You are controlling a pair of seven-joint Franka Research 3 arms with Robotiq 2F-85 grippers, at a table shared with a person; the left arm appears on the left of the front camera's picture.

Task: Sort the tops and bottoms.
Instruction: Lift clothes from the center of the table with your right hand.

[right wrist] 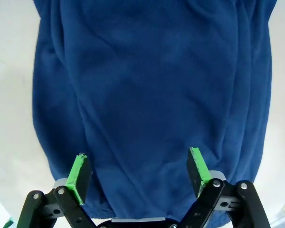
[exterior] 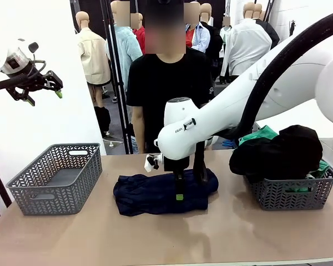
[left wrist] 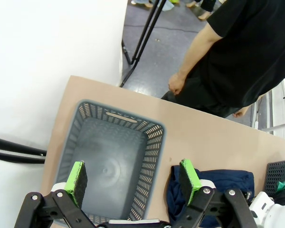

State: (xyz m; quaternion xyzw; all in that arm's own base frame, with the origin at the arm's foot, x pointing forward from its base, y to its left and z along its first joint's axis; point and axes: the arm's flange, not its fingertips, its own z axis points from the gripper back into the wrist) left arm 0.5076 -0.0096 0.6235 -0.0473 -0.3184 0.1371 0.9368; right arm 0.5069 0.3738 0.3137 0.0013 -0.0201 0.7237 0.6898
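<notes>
Navy fleece garment: frame centre, flat on tabletop. Right pincer: spread wide, directly over it. Left pincer: wide, upper left, holding nothing.

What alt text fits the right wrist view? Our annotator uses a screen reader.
The right gripper, jaws open, hangs just above a folded navy blue fleece garment lying on a pale table. Its green pads straddle the cloth's near edge.
</notes>
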